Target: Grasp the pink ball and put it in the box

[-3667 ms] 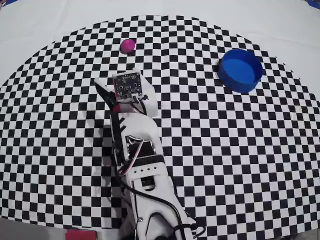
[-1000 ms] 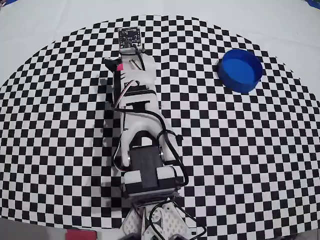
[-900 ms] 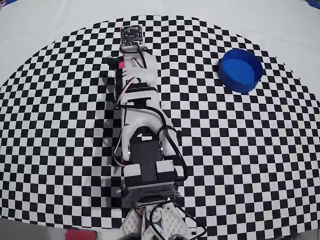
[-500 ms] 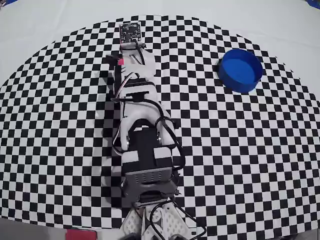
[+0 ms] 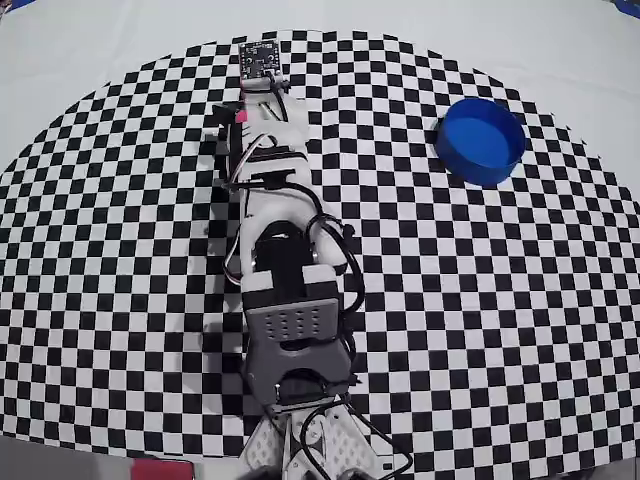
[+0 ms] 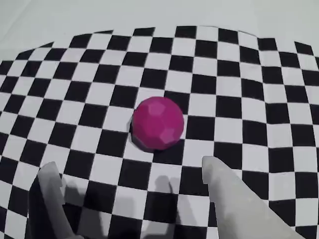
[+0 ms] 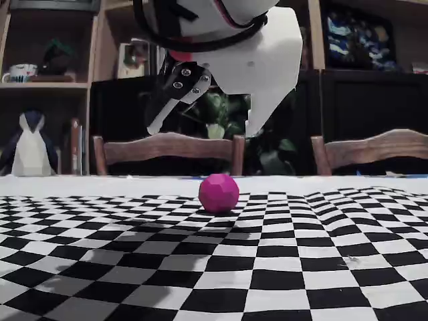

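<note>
Pink ball [image 6: 158, 123]: small, magenta-pink, round with a faintly faceted surface. It rests on the checkered cloth [image 6: 234, 94]. In the fixed view [image 7: 219, 193] it sits on the cloth below the fingers with a clear gap above it. In the overhead view the arm hides it.

Ball position: in the wrist view, just above frame centre, at 12 o'clock from the gap between the two finger tips; touching neither finger.

Fingers [image 6: 130, 175]: spread wide, wider than the ball, holding nothing. In the wrist view one pale finger [image 6: 50, 199] enters at 7 o'clock and the other [image 6: 234, 199] at 5 o'clock. In the fixed view [image 7: 204, 130] the slim finger and the broad white finger hang above the ball.

Arm [image 5: 280, 250]: white and black, stretched out from its base at 6 o'clock toward 12 o'clock of the overhead view, with a small circuit board at its far end.

Box [image 5: 481, 139]: round, bright blue, low upright wall, nothing visible inside. It stands on the cloth at 2 o'clock of the overhead view, well apart from the arm.

Desk [image 5: 100, 40]: white surface, covered by the black-and-white checkered cloth.

Background, fixed view: wooden chair backs [image 7: 170, 147] and dark shelves behind the desk.
</note>
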Robot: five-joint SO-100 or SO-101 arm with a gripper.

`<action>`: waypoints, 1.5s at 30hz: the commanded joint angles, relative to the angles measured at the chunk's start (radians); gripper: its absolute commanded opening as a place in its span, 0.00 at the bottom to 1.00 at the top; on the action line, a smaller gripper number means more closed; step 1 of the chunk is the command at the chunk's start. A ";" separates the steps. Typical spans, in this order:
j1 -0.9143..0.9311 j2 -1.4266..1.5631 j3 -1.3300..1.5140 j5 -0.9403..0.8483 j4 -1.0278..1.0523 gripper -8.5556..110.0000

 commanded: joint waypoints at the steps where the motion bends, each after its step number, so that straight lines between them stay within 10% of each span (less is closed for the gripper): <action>1: 0.005 -0.006 -0.066 -0.002 -0.005 0.36; 45: 0.031 -0.339 -0.468 -0.006 0.089 0.36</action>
